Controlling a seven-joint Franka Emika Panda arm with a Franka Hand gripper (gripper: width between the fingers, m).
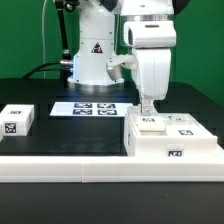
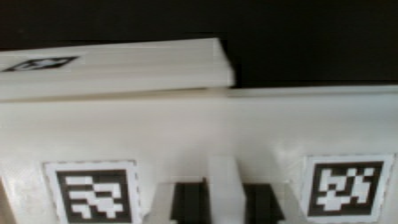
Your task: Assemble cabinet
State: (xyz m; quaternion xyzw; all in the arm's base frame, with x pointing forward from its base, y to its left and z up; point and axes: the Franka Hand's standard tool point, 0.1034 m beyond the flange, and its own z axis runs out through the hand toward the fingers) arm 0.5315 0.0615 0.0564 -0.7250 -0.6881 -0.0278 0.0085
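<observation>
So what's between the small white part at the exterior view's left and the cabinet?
Only bare black table between part and cabinet, in the exterior view; the marker board lies just behind that stretch.

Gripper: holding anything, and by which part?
Yes, the cabinet, by a thin white part. The gripper is down at the top of the cabinet, and the wrist view shows the jaws clamping that part.

The marker board [image 1: 88, 108] is lying flat on the black table [image 1: 40, 140] (its four tags facing up). A low white border rail [image 1: 60, 172] is running along the table's near edge. A green backdrop [image 1: 20, 40] is standing behind.
</observation>
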